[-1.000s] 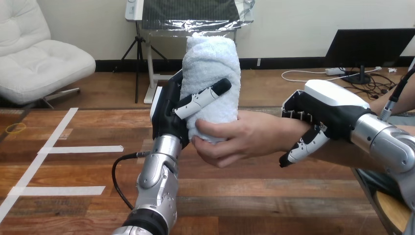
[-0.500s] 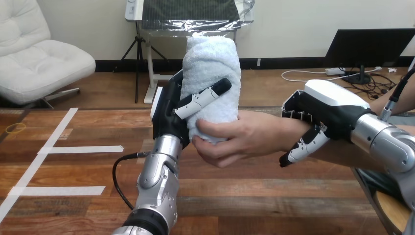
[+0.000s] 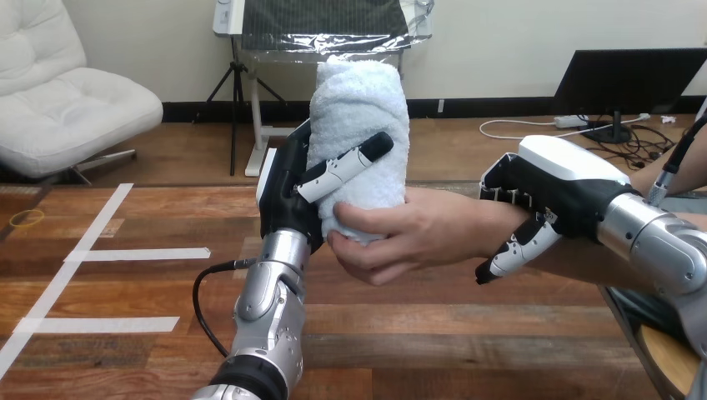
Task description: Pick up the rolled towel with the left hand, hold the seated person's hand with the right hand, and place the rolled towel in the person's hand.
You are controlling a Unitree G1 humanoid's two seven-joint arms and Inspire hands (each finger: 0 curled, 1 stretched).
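Note:
A white rolled towel (image 3: pixel 360 125) stands upright above the table's middle. My left hand (image 3: pixel 293 187) is shut on it from the left, thumb across its front. The person's hand (image 3: pixel 417 233) comes in from the right and wraps the towel's lower end from the front. Over the person's wrist my right hand (image 3: pixel 550 196) is shut, fingers curled down in front and thumb below.
White tape strips (image 3: pixel 137 254) mark the wooden table (image 3: pixel 433 333) at the left. A yellow ring (image 3: pixel 27 218) lies at the far left edge. The person's forearm (image 3: pixel 584 262) runs off to the right, under my right arm.

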